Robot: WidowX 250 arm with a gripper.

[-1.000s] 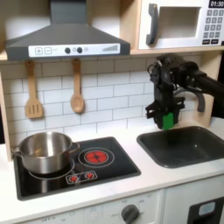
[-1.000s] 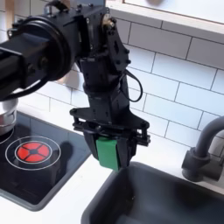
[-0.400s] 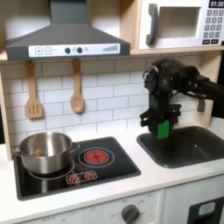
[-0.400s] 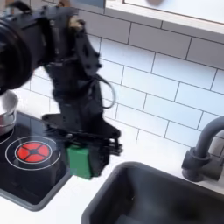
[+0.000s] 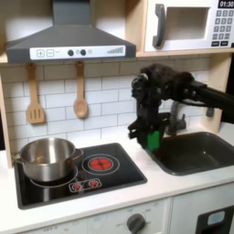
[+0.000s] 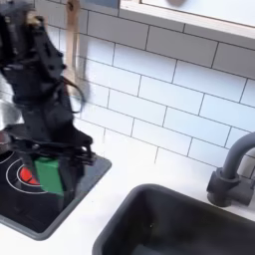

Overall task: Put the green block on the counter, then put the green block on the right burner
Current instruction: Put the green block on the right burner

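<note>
First exterior view has the green block [image 5: 153, 139] pinched tight in the gripper [image 5: 151, 137], carried off the sink [image 5: 196, 152] toward the hob since a second ago, so it's hanging over the counter [image 5: 146, 183] strip near the right burner [image 5: 99, 164].

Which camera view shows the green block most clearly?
The second exterior view: the green block appears large, held in the tool above the hob's edge. In the first exterior view the block is small, partly covered by the tool.
</note>
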